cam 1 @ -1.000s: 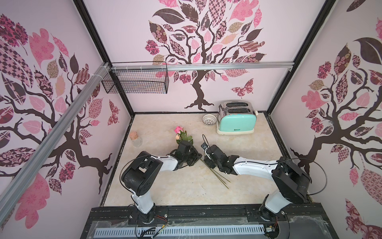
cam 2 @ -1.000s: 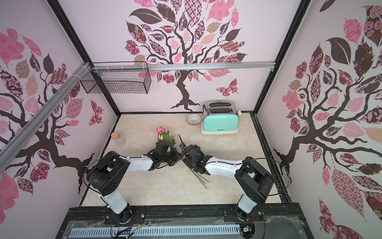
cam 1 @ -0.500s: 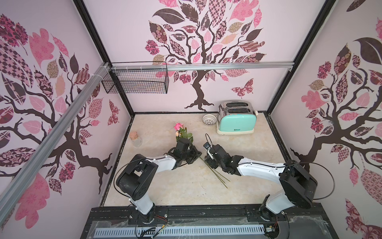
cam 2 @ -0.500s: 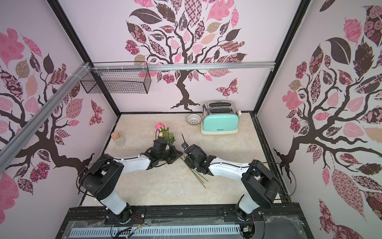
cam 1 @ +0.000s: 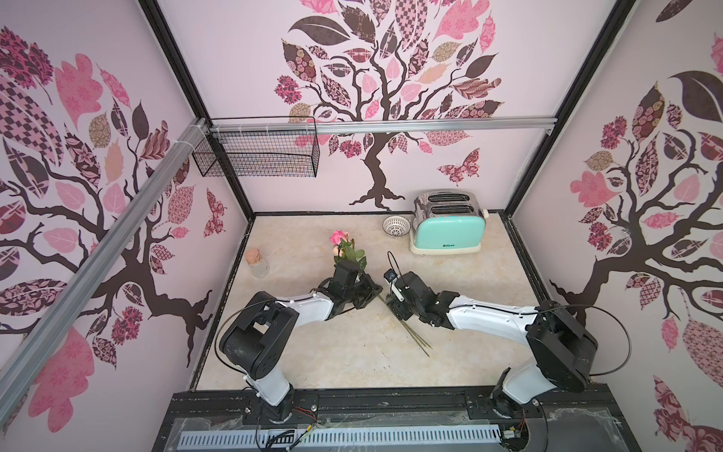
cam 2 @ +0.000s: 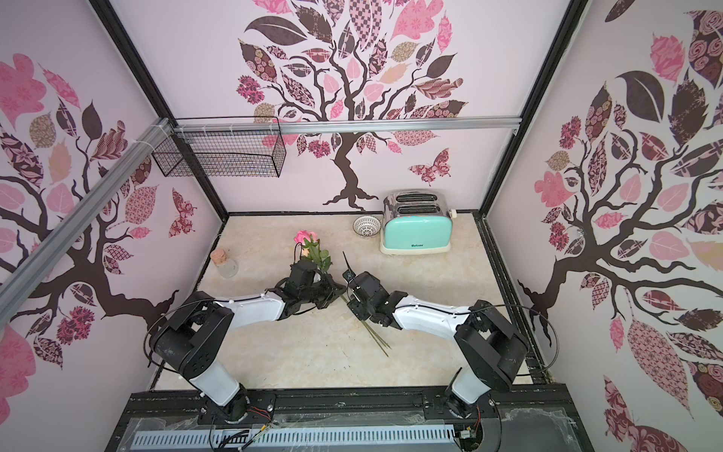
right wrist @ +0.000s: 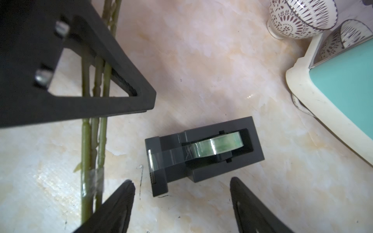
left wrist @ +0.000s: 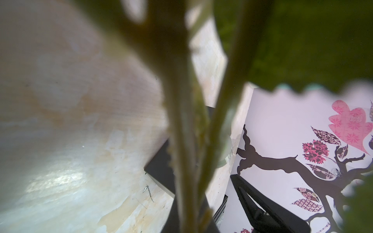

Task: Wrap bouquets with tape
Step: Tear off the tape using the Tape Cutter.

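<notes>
— Two grippers on the sheet. State of each?

— Item one, my left gripper [cam 1: 365,293]: clamped on the stems [right wrist: 85,141] of the bouquet [cam 1: 346,250], blooms toward the upper centre of both top views. Item two, my right gripper [right wrist: 181,181]: jaws spread wide, nothing between them.

— Tape?

— Item three, tape dispenser [right wrist: 203,153]: centre of the right wrist frame, flat on the tabletop [right wrist: 201,60], just ahead of my right fingertips [right wrist: 121,201]. Long axis: lower left to right of that frame. The cutter end, with the free tab, faces the stems, which run top to bottom at the frame's left, just beside it. One clear band [right wrist: 92,181] already circles them. My right arm is the nearer; by my judgement it draws the next strip.

— Surface and room?

— Tabletop: glossy, marbled beige, level. Toaster [right wrist: 343,90] and bowl [right wrist: 300,16]: upper right of the wrist frame, near the dispenser but apart from it. Jar [cam 1: 258,268]: left of centre in a top view, well apart.
</notes>
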`<state>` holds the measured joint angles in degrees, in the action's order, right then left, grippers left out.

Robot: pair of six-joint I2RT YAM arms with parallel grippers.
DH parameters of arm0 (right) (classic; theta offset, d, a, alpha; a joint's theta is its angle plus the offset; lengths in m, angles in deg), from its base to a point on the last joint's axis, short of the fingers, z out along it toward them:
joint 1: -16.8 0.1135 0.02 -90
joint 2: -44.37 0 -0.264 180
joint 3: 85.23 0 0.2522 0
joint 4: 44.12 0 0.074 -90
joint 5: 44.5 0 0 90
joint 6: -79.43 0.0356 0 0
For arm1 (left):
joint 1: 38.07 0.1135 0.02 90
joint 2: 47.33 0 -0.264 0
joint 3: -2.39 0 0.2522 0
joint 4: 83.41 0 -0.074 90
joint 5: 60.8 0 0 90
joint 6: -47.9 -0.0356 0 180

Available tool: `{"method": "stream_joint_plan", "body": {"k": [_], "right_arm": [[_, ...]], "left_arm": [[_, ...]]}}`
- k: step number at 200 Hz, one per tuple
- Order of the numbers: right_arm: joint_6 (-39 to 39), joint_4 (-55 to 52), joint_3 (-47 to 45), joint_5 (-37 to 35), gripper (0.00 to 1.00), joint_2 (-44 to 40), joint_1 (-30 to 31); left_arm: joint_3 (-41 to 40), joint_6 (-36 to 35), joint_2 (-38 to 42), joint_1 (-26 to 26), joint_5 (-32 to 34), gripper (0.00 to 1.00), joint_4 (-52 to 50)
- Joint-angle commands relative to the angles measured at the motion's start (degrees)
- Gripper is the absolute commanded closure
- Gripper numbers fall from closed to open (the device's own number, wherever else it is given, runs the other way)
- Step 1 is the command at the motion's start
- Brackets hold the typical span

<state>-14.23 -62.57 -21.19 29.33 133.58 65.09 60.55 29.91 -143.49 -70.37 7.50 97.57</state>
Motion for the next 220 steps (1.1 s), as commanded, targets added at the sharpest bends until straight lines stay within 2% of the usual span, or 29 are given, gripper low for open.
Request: {"method": "stream_joint_plan", "body": {"k": [1, 84, 160, 184, 220], "right_arm": [[1.56, -0.59, 1.94, 0.54, 0.22, -1.01, -0.21], [4.36, 0.37, 2.3, 2.44, 0.21, -3.95, -1.71], [5.85, 0.47, 4.01, 3.68, 0.22, 1.27, -1.71], [3.99, -0.22, 3.33, 0.56, 0.23, 4.5, -1.33], [0.33, 0.62, -0.59, -9.44, 0.24, 8.24, 1.76]], "left_arm": [[-2.36, -0.29, -1.16, 0.03, -0.02, 1.0, 2.25], [-2.49, -1.43, -3.37, 0.83, 0.25, 1.0, 2.5], [-2.37, -1.0, -3.82, 0.79, -0.19, 1.0, 3.02], [-2.21, -0.9, -3.86, 0.74, -0.23, 1.0, 3.06], [-1.91, -0.82, -3.86, 0.74, -0.45, 1.0, 3.02]]}}
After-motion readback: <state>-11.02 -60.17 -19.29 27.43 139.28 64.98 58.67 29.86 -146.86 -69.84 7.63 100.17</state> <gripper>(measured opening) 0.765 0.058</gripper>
